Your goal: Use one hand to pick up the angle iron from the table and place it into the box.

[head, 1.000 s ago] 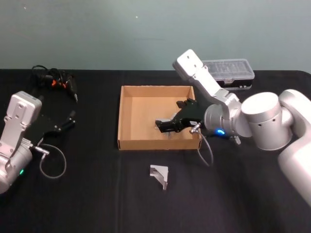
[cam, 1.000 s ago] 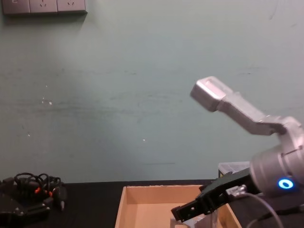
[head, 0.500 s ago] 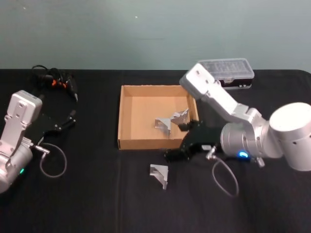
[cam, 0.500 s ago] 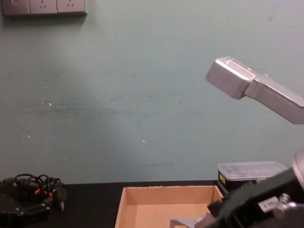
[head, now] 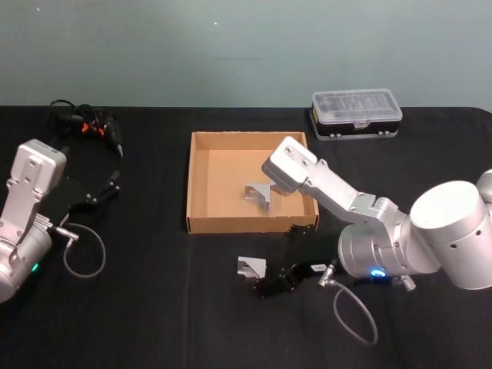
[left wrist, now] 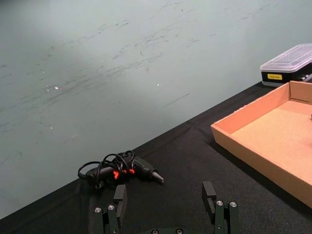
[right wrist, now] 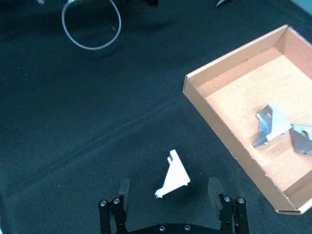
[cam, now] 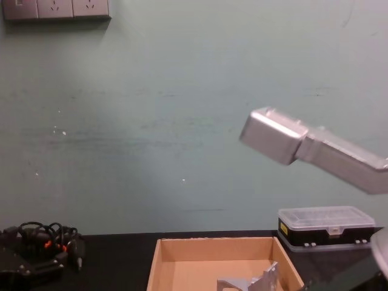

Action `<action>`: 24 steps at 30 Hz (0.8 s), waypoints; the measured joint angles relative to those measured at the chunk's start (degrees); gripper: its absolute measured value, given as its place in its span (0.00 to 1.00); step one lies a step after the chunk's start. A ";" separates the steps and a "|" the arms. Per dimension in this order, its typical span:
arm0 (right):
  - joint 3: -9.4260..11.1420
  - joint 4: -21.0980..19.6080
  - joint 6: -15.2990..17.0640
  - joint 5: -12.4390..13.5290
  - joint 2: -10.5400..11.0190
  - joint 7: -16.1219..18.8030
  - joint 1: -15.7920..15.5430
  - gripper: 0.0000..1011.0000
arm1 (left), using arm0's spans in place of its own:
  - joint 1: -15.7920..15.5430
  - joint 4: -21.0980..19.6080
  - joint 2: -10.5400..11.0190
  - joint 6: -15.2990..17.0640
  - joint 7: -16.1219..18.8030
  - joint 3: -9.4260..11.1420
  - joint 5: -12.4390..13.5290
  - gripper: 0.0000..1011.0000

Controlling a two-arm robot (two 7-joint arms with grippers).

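Metal triangular angle iron (right wrist: 174, 177), matte black table (right wrist: 73, 122), right end effector (right wrist: 169, 184) spread beside.

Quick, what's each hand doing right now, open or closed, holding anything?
Left hand: open, empty, low over the table on its left side.
Right hand: open, fingers still short of the angle iron on the table, not gripping it.

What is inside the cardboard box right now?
The box holds two pieces: a first angle iron and a second angle iron close beside it. In the head view the right arm covers the second one and the floor around it.
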 joint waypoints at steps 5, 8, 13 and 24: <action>-1.44 2.16 1.13 -0.45 -1.34 0.24 1.27 0.99 | 0.00 0.00 0.00 0.00 0.00 0.00 0.00 1.00; -2.23 3.91 2.04 -0.95 -2.55 0.21 2.36 0.99 | 0.00 0.00 0.00 0.00 0.00 0.00 0.00 1.00; -3.03 6.15 3.08 -1.98 -4.13 -0.02 3.45 0.99 | 0.00 0.00 0.00 0.00 0.00 0.00 0.00 1.00; -2.93 8.32 4.04 -3.33 -6.18 -0.32 3.73 0.99 | 0.00 0.00 0.00 0.00 0.00 0.00 0.00 1.00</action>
